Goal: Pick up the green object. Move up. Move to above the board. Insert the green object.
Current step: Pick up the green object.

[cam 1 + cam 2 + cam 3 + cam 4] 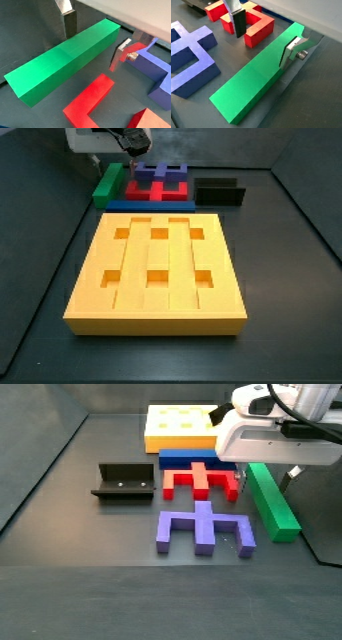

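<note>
The green object (63,57) is a long plain green bar lying on the dark floor; it shows in both wrist views (261,80) and both side views (110,183) (274,504). My gripper (93,37) is open and low over the bar's middle, one finger (69,22) on each side of it. The bar lies between the fingers (291,50), with a gap to at least one of them. The yellow board (158,273) with grooves and six square holes lies flat, apart from the bar, and also shows in a side view (181,424).
A red notched block (244,25) and a blue notched block (194,55) lie close beside the bar. In a side view the red block (201,481) and blue block (201,529) sit left of it. The black fixture (123,481) stands further off. Grey walls ring the floor.
</note>
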Robot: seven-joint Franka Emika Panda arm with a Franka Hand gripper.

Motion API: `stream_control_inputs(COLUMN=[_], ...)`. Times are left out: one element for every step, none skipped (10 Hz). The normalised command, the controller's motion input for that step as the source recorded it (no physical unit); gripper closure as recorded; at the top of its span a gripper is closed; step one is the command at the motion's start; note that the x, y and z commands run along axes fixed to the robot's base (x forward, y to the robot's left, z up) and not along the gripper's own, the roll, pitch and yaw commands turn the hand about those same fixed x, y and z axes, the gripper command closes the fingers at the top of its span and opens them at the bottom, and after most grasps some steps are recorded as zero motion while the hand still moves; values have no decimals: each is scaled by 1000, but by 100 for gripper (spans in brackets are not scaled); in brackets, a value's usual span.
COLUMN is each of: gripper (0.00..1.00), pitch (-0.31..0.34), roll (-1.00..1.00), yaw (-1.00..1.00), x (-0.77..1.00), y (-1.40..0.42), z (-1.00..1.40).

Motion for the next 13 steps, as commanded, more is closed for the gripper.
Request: stream_control_inputs(gripper=[0,0,0,0,0,0,0,0,0,0,0,0,0], pitch=[-91,-16,-21,-34,-13,-10,0,0,-4,-33,-19,0,0], roll=[-23,-7,0,0,0,0,0,4,0,0,0,0,0], yaw=[9,0,-23,-14,0,0,0,0,0,0,0,0,-17], x=[0,0,-309,-283,0,77,69,66,31,0,43,143,63], y=[-9,0,0,-51,-83,-71,-20,-34,0,0,0,0,0], z=[-249,-109,-31,0,0,0,-71,-106,-251,-326,-254,-174,-146])
